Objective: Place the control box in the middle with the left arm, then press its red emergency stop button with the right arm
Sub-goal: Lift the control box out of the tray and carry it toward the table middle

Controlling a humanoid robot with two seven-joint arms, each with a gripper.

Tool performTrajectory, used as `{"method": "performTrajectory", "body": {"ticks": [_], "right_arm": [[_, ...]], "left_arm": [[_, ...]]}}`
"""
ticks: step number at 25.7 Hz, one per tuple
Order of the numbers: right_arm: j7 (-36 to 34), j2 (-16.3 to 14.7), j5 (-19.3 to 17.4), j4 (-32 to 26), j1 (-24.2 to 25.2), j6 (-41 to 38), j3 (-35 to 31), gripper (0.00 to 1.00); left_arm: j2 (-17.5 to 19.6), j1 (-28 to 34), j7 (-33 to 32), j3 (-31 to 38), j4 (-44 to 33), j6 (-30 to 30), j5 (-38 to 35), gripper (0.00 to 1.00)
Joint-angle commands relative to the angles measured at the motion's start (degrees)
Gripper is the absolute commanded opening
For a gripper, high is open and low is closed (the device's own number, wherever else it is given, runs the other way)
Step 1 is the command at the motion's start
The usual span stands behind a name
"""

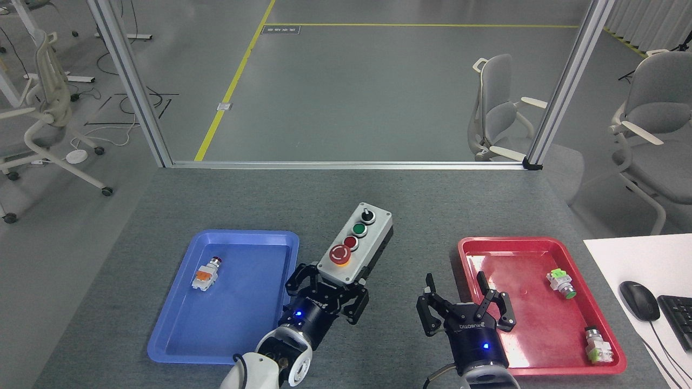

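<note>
Grey control box [357, 246] sits clamped at its near end in left gripper [327, 289] jaws, over bare tabletop [378, 200] btwn blue tray [178, 335] & red tray [546, 243], clear of both rims. Right gripper [466, 305] hangs w/ jaws apart at red tray's left edge; open felt beyond the box.

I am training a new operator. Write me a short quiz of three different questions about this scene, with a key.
1. True or false: the control box lies inside the blue tray.
2. Which gripper grips the box? A) left gripper B) right gripper C) neither
3. Fill in: the loose white-and-orange pushbutton lies in the ____ tray.

Key
1. False. The box is over the grey tabletop, between the blue tray and the red tray.
2. A. It is closed on the box's near end, beside the emergency stop button; the right gripper is open and holds nothing.
3. Blue.
</note>
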Motion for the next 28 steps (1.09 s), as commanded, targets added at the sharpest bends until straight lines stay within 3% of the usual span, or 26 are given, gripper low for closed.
{"method": "performTrajectory", "body": {"ticks": [1,5,10,23,25,28], "right_arm": [[0.0,0.1,-0.1,0.0,0.1,0.0,-0.1,0.98],[0.0,0.3,0.0,0.0,0.1,0.1,-0.1,0.98],[0.0,0.3,0.0,-0.4,0.2,0.5,-0.3,0.98],[0.0,0.3,-0.3,-0.3,0.5,0.0,0.0,0.98],[0.0,0.3,-0.3,-0.2,0.5,0.1,0.0,0.98],[0.0,0.3,-0.3,-0.2,0.6,0.1,0.1,0.98]], "left_arm": [[-3.9,-3.7,-0.5,-3.1,6.0,0.4,-3.7,0.0],[-5.3,-6.5,-0.5,-6.6,14.0,1.8,-3.8,0.0],[-5.3,-6.7,-0.5,-13.3,18.6,3.5,-2.9,0.0],[-5.3,-7.3,-0.6,-15.5,20.3,3.4,-2.9,0.0],[-5.3,-7.4,-0.5,-15.5,20.3,3.4,-2.9,0.16],[-5.3,-7.4,-0.4,-15.5,20.7,3.5,-2.9,0.55]]}}
